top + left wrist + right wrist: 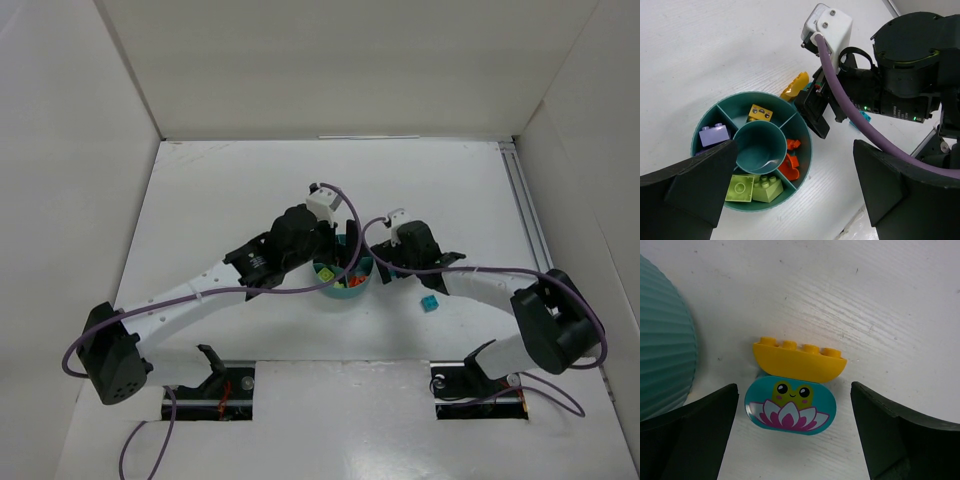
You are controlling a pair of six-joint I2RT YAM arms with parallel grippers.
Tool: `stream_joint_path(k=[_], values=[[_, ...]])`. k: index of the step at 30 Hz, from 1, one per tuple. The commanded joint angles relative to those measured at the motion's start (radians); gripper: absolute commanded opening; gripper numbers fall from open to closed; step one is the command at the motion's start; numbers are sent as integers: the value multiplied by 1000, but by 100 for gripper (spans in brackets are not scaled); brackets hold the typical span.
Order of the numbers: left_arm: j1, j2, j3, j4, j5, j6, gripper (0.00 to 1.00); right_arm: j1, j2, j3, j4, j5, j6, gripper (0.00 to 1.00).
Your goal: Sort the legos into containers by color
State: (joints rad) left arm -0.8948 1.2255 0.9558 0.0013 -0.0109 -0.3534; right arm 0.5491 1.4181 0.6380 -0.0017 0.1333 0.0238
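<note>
1. Right gripper (794,390): spread, straddling yellow brick (799,360) and teal frog tile (790,407) beside dish (665,340), apparently lining up a pick.
2. Left gripper (795,150): spread, empty, over dish.

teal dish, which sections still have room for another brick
In the round teal plastic dish, the centre cup is bare; wedges with two purple bricks and one yellow brick have room. Crowded: wedges holding yellow-green bricks and orange-red pieces.
</note>
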Motion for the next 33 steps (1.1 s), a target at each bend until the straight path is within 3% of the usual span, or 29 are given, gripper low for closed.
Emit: stream_joint_path(k=[1, 13, 17, 18, 21, 26, 33], values=[[2, -38, -9, 9, -17, -10, 100, -6, 30, 11, 65, -14, 27, 96], [2, -47, -9, 0, -44, -19, 100, -25, 41, -8, 74, 64, 59, 82], [2, -47, -9, 0, -44, -19, 100, -34, 41, -8, 74, 65, 59, 76], [2, -47, -9, 0, -53, -19, 100, -34, 41, -8, 74, 54, 59, 70], [2, -47, -9, -9, -54, -19, 100, -43, 18, -17, 74, 31, 38, 69], [23, -47, -9, -9, -54, -29, 100, -43, -102, -52, 74, -27, -57, 63], [95, -47, -9, 63, 167, 11, 100, -29, -489, -87, 63, -303, -433, 60]])
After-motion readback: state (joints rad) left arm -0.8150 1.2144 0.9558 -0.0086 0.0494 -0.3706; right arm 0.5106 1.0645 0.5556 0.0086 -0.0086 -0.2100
